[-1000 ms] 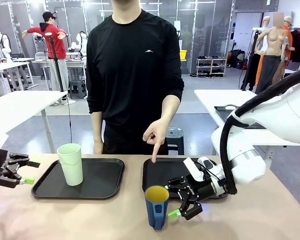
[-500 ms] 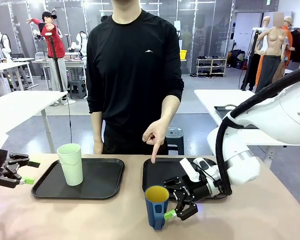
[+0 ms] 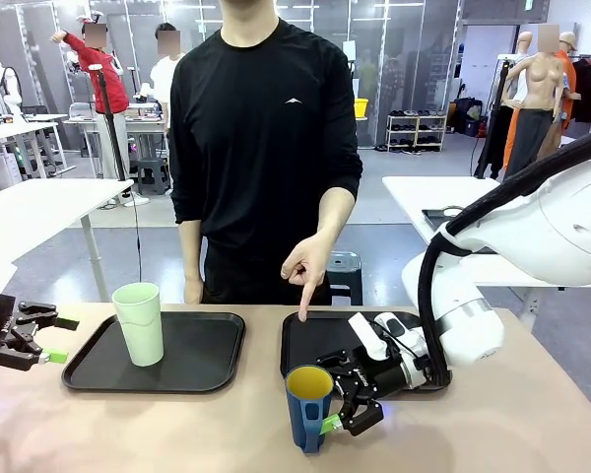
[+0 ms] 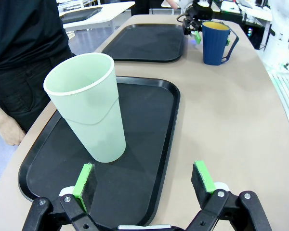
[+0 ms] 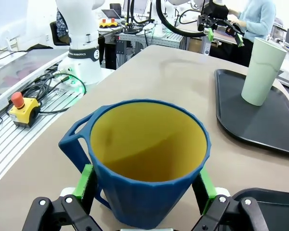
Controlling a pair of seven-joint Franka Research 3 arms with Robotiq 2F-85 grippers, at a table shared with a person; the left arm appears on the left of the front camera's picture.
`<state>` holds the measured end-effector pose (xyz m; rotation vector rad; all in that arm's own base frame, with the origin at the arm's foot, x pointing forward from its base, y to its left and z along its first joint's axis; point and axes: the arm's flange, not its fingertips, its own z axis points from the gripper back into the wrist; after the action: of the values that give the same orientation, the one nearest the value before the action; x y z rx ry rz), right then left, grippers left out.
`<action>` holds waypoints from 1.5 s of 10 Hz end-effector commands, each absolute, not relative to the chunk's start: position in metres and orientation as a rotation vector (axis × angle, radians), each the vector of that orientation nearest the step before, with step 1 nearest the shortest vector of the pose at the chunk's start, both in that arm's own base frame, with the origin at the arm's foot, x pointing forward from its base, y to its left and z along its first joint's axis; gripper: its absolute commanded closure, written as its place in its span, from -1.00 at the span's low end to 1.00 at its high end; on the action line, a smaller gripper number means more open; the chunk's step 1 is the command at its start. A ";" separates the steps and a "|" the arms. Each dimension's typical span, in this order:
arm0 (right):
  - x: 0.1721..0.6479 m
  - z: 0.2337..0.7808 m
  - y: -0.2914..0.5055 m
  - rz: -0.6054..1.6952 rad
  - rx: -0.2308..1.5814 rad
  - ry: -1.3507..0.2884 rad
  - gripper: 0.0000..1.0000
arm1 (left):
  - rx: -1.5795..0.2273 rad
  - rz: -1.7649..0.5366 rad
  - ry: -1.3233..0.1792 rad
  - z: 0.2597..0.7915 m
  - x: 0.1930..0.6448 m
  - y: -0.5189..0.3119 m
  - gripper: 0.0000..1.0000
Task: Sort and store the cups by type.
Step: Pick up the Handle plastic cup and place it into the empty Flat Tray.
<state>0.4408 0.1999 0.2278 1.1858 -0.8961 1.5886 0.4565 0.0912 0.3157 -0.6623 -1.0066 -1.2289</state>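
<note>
Dark blue mug (image 3: 308,407), yellow inside, ribbed wall, upright on bare table (image 3: 177,434) just before right tray (image 3: 310,340). Right gripper (image 3: 337,406) straddles it, jaws wide, unclenched. Mint tumbler (image 3: 140,322) upright on left tray (image 3: 207,345). Left gripper (image 3: 39,338) spread, empty.

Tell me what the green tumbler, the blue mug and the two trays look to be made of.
The green tumbler: likely plastic, matte, thin rolled rim. The blue mug: probably moulded plastic too, with faceted walls, dull sheen and a yellow inside. The two trays: black, apparently plastic, with a fine matte texture and raised, rounded edges.
</note>
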 end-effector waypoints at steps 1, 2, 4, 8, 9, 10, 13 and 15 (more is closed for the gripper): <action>0.444 0.222 0.209 1.598 1.193 -0.948 -1.00 | -0.674 -1.240 -1.020 0.316 0.460 0.093 -1.00; 0.445 0.221 0.211 1.598 1.199 -0.947 -1.00 | -0.674 -1.240 -1.020 0.316 0.460 0.093 -1.00; 0.448 0.217 0.216 1.599 1.211 -0.943 -1.00 | -0.674 -1.240 -1.020 0.316 0.460 0.093 -1.00; 0.445 0.213 0.216 1.626 1.233 -0.933 -0.71 | -0.674 -1.240 -1.020 0.316 0.460 0.093 -1.00; 0.444 0.212 0.214 1.613 1.249 -0.950 -0.65 | -0.674 -1.240 -1.020 0.316 0.460 0.093 -1.00; 0.444 0.212 0.214 1.609 1.254 -0.944 -0.34 | -0.674 -1.240 -1.020 0.316 0.460 0.093 -1.00; 0.444 0.210 0.215 1.610 1.261 -0.924 0.09 | -0.674 -1.240 -1.020 0.316 0.460 0.093 -1.00; 0.442 0.213 0.215 1.619 1.247 -0.893 0.40 | -0.674 -1.240 -1.020 0.316 0.460 0.093 -1.00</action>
<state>0.4440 0.2147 0.2146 1.2571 -0.8922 1.5881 0.4565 0.0912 0.3157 -0.6623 -1.0066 -1.2289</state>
